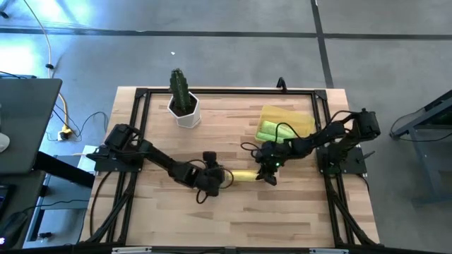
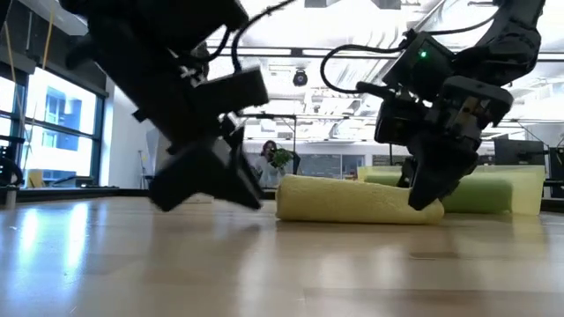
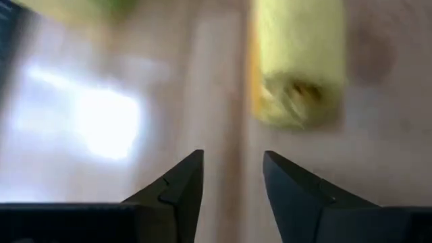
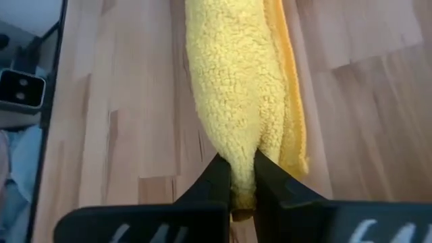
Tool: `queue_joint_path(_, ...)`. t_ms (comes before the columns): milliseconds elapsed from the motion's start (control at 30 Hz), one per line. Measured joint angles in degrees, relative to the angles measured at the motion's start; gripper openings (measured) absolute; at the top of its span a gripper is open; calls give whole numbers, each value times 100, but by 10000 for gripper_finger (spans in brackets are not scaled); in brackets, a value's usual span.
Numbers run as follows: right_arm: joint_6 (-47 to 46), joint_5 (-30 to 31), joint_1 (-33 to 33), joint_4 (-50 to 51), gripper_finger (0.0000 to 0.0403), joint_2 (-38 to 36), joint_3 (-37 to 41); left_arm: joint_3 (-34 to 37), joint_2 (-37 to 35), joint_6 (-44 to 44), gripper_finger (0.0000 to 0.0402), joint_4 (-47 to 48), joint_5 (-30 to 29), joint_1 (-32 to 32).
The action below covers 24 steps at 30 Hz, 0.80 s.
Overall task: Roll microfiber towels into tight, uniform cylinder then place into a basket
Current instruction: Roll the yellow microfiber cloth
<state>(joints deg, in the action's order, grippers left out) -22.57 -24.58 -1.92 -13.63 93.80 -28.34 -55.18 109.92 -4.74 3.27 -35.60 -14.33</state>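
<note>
A bright yellow towel [image 1: 244, 176], rolled into a cylinder, lies on its side on the table between my two grippers; it also shows in the low view [image 2: 352, 201]. My right gripper [image 4: 239, 169] is shut on the roll's right end. My left gripper [image 3: 233, 165] is open just off the roll's left end [image 3: 297, 94] and touches nothing. The translucent yellow basket [image 1: 300, 116] stands at the far right with rolled lime green towels [image 1: 272, 130] in it. My right gripper pinches the yellow roll's right end [image 4: 233, 145] between its two fingers. The fingers slant down from the table's right side and lie along the roll. The roll stays level with its length resting on the table [image 2: 352, 216].
A white pot with a green cactus [image 1: 185, 106] stands at the far left of the table. A black frame [image 1: 226, 92] runs around the table's edges. Bare wood lies toward the near edge [image 1: 240, 219].
</note>
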Motion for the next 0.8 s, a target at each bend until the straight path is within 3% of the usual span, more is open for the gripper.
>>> queue_joint_path(100,-212,-70,92,28,7,0,-1,-15,-35,541,141,-128,-773,-308)
queue_joint_path(167,-298,-145,153,41,7,0,-1,-14,-89,898,141,-359,-946,-547)
queue_joint_path(400,-456,-388,326,73,7,2,-1,-35,-45,1260,141,-1940,-144,-780)
queue_joint_path(800,-847,-641,420,118,7,2,-1,-35,522,578,141,-2506,221,51)
